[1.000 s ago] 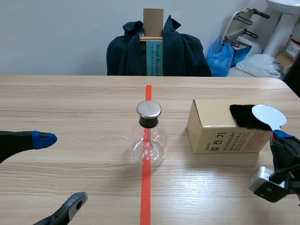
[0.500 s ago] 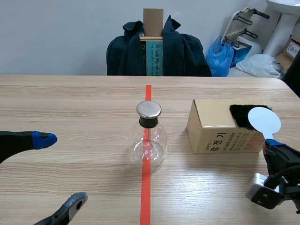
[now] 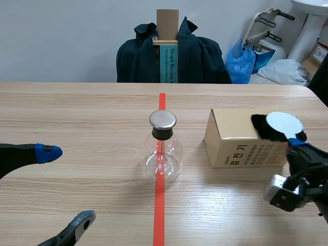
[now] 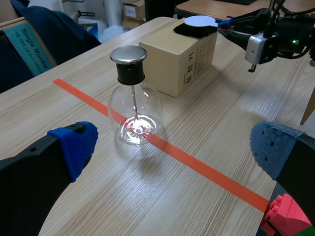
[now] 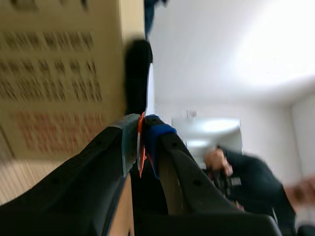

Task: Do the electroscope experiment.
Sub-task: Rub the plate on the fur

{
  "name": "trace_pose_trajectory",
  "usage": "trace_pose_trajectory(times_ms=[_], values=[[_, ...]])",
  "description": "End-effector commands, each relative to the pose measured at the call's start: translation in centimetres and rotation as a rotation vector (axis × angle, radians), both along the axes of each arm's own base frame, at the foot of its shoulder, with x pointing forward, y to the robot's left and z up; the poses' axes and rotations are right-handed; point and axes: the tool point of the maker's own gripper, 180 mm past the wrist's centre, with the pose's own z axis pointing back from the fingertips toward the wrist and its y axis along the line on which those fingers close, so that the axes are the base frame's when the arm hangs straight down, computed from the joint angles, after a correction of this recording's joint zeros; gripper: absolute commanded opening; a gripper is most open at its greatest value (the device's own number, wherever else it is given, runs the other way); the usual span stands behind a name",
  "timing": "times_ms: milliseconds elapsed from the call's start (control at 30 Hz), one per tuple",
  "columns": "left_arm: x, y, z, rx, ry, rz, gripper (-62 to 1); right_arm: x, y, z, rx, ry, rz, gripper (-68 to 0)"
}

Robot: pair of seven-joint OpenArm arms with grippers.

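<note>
Electroscope flask (image 3: pixel 163 148) upright on the red tape line (image 3: pixel 159 215) at mid-surface, metal cap (image 3: pixel 163 120) on, well apart from both tools. Right tool (image 3: pixel 297 145) clamped on the thin orange handle (image 5: pixel 141 156) of a white disc paddle (image 3: pixel 283 123). Within the last second, drew that disc from just past the right end of the black fur pad (image 3: pixel 261 128) inward and onto it; now lying nearly flat over the fur atop the cardboard box (image 3: pixel 230 146). Reads as a rubbing stroke to charge the disc: an early step, with nothing yet brought to the cap. Left tool (image 3: pixel 64 187) unmoved at the near left, fingers (image 3: pixel 47 152) wide apart, holding nothing. Probably more strokes to come, then a carry across to the cap, keeping the disc off the box edge on the way.
</note>
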Motion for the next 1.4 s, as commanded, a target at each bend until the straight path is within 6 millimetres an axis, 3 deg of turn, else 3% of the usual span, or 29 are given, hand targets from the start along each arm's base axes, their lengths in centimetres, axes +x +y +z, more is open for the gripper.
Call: trace_pose_trajectory(times_ms=[0, 133, 267, 333, 467, 500, 600, 667, 800, 833, 1000, 1167, 1300, 1367], values=[[0.0, -0.3, 0.5, -0.026, -0.011, 0.001, 1.4, 0.6, 0.1, 0.7, -0.006, -0.036, -0.014, -66.7], [0.0, -0.3, 0.5, -0.026, -0.011, 0.001, 1.4, 1.2, -3.1, 1.5, -0.027, -0.078, -0.185, -66.7], [0.0, -0.3, 0.5, -0.026, -0.011, 0.001, 1.4, 0.4, 0.8, 0.4, 0.003, -0.013, 0.034, -66.7], [0.1, -0.3, 0.5, -0.027, -0.011, 0.001, 1.4, 0.2, 1.4, 0.4, 0.006, -0.013, 0.062, -66.7], [0.1, -0.3, 0.5, -0.026, -0.011, 0.001, 1.4, 1.1, -2.6, 0.7, 0.001, -0.029, -0.157, -66.7], [0.1, -0.3, 0.5, -0.026, -0.011, 0.001, 1.4, 1.1, -2.5, 0.7, -0.001, -0.025, -0.148, -66.7], [0.1, -0.3, 0.5, -0.026, -0.011, 0.001, 1.4, 0.2, 1.3, 0.5, 0.007, -0.017, 0.065, -66.7], [0.1, -0.3, 0.5, -0.026, -0.011, 0.001, 1.4, -0.1, 2.3, 0.6, 0.011, -0.022, 0.11, -66.7], [0.1, -0.3, 0.5, -0.027, -0.011, 0.001, 1.4, 1.2, -2.3, 1.0, 0.005, -0.054, -0.169, -66.7], [0.1, -0.3, 0.5, -0.027, -0.011, 0.001, 1.4, 1.2, -2.5, 1.0, 0.001, -0.052, -0.173, -66.7], [0.1, -0.3, 0.5, -0.027, -0.011, 0.001, 1.4, 0.1, 2.0, 0.6, 0.013, -0.025, 0.081, -66.7], [0.1, -0.3, 0.5, -0.027, -0.011, 0.001, 1.4, 1.1, -2.8, 1.1, -0.005, -0.064, -0.194, -66.7], [0.1, -0.3, 0.5, -0.027, -0.011, 0.001, 1.4, 0.3, 1.4, 0.1, 0.029, 0.001, 0.035, -66.7], [0.1, -0.3, 0.5, -0.027, -0.011, 0.001, 1.4, 0.1, 1.9, -0.2, 0.045, 0.015, 0.043, -66.7]])
